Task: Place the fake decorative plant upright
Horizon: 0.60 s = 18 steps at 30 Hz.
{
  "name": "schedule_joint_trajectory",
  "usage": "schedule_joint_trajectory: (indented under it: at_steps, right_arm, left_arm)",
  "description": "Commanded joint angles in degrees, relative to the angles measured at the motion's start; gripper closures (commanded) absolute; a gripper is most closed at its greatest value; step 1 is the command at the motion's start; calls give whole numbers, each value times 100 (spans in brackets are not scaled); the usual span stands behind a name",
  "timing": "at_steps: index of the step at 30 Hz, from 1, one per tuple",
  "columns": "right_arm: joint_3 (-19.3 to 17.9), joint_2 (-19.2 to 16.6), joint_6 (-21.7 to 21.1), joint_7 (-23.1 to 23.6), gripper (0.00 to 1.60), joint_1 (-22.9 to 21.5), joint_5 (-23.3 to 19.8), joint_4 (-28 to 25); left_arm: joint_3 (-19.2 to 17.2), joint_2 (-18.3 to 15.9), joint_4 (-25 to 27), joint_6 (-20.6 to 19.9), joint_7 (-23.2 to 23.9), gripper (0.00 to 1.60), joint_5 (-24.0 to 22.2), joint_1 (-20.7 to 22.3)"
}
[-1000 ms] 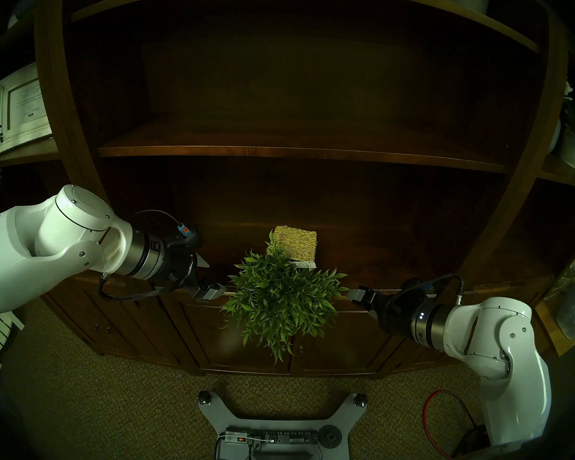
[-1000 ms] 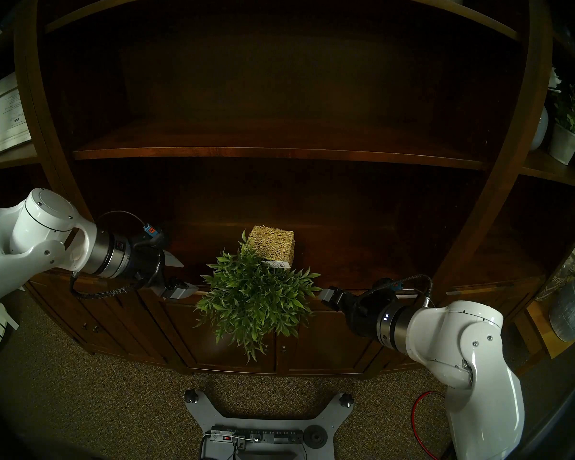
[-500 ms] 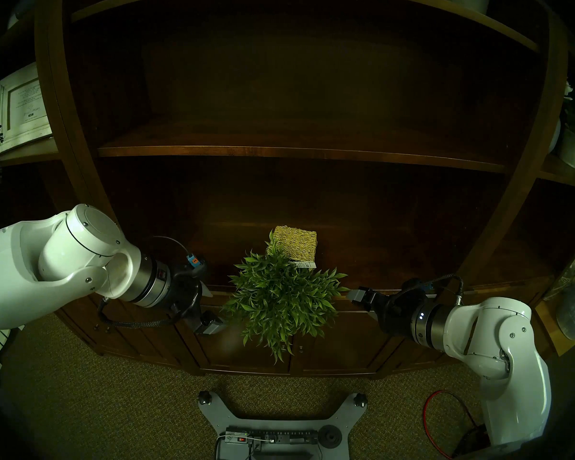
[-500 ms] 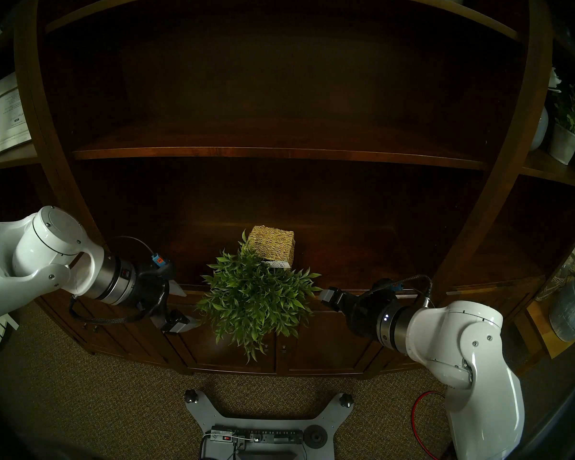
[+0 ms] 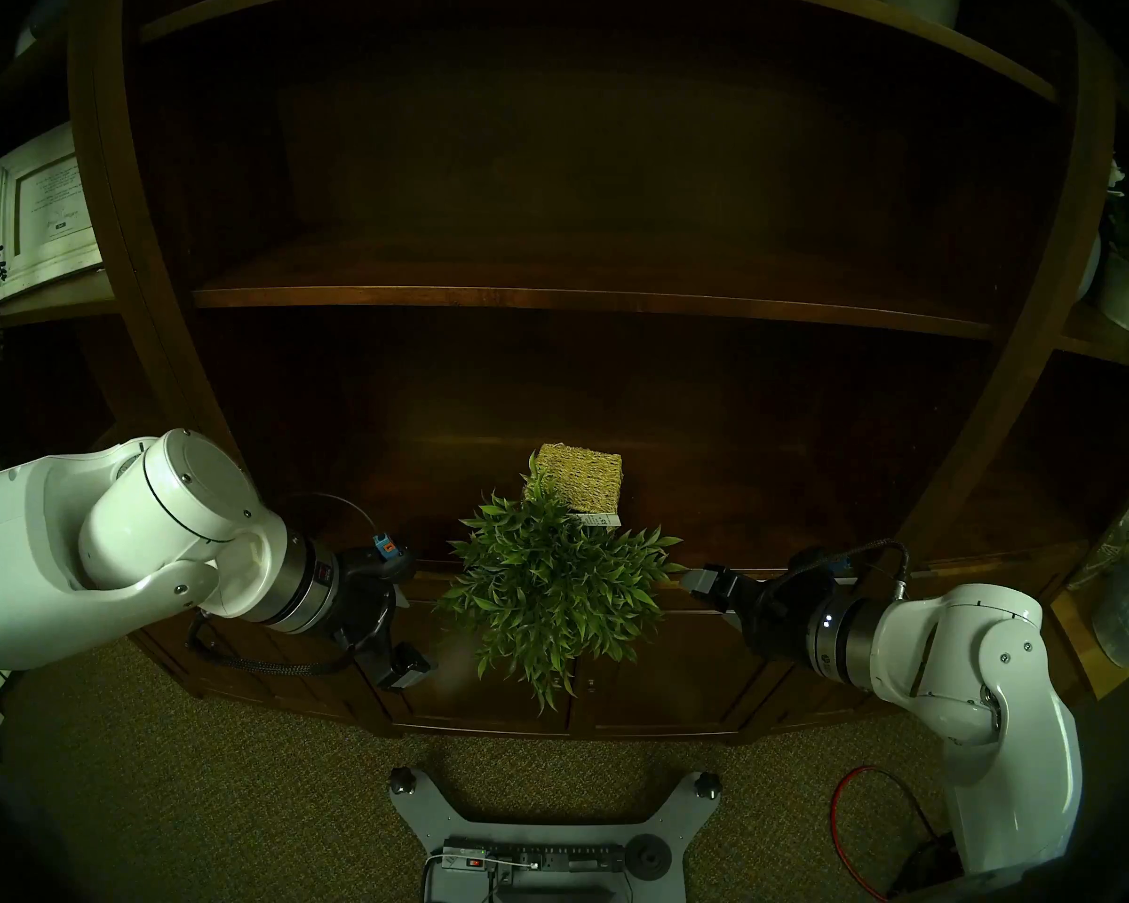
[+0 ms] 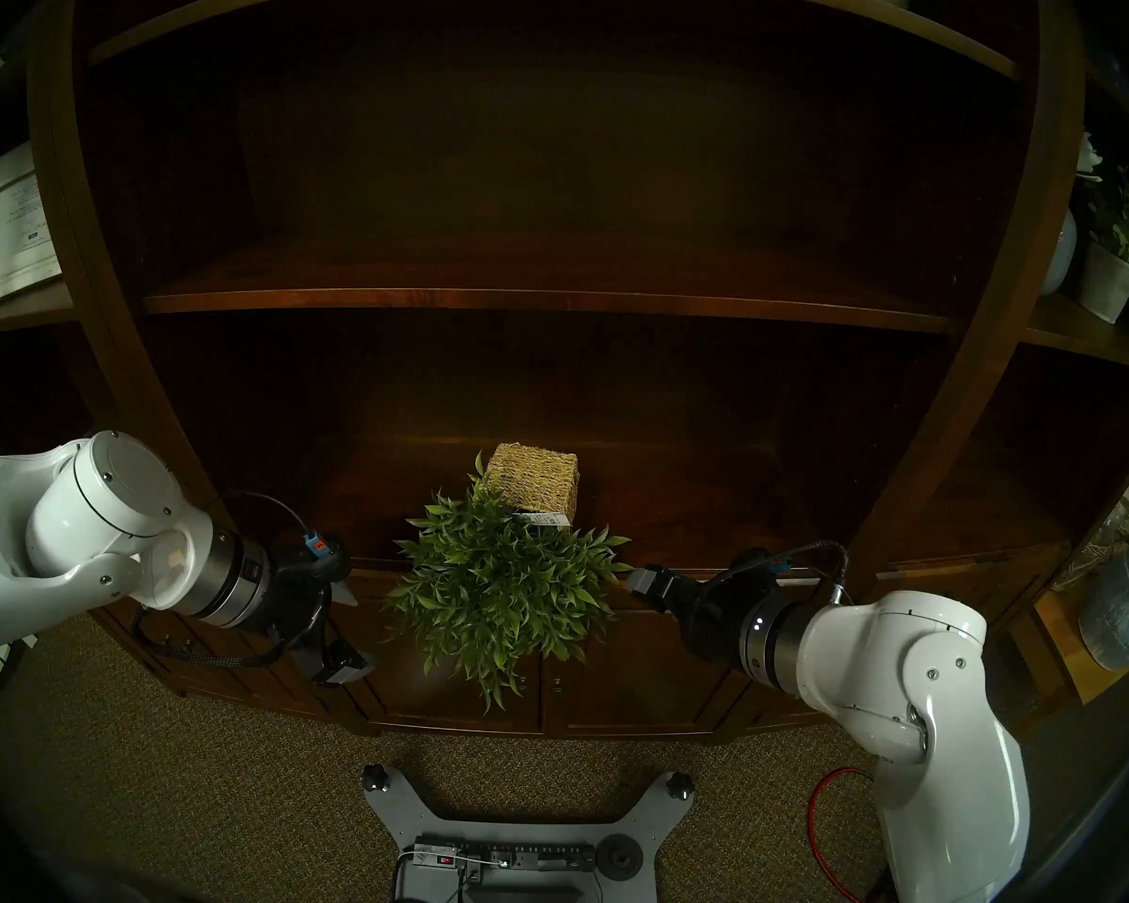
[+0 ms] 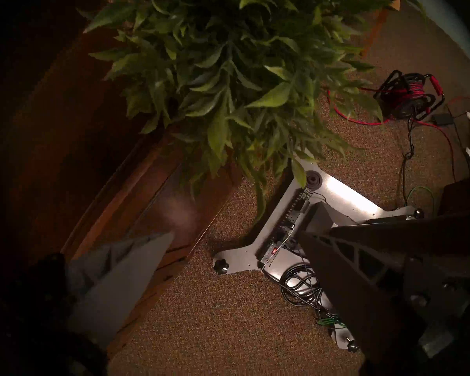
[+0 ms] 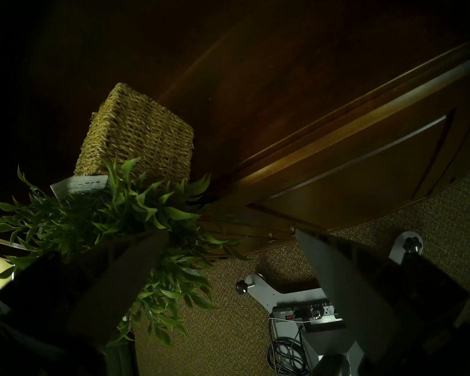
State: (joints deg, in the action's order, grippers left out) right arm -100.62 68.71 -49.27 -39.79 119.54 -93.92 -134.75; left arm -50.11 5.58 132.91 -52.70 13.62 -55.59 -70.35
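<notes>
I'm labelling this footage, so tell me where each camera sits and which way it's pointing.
Head stereo left: on the head, facing the wooden shelf unit and the tipped fake plant; both arms show, left pincer, right pincer.
Head stereo right: beside it, nearly the same picture.
Left wrist: looks down past the leaves to carpet and the robot's base plate; own fingers at the bottom corners.
Right wrist: tilted, faces the woven pot; own fingers at the bottom.
Shared: the plant appears in all four.
</notes>
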Motion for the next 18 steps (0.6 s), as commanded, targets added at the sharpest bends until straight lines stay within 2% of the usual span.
schedule_joint_trajectory:
  at_steps: [1,10,13,15,18]
  right_arm:
    - [-2,-7,5,18,0,-55,1,-138]
    - [-2,-16,10,16,0,-53,-5,-144]
    - [-1,-20,14,14,0,-52,-7,-149]
    - [-1,-21,15,13,0,-51,-7,-150]
    - [0,-25,20,11,0,-48,-6,-158]
  left_arm:
    - [-104,15,76,65,-234,0,150,-161]
    - [-94,15,23,445,-584,0,226,-454]
    - [-32,15,-50,864,-781,0,267,-675]
    - [-26,15,-61,913,-815,0,266,-709]
    - [-22,15,-115,1337,-973,0,259,-886]
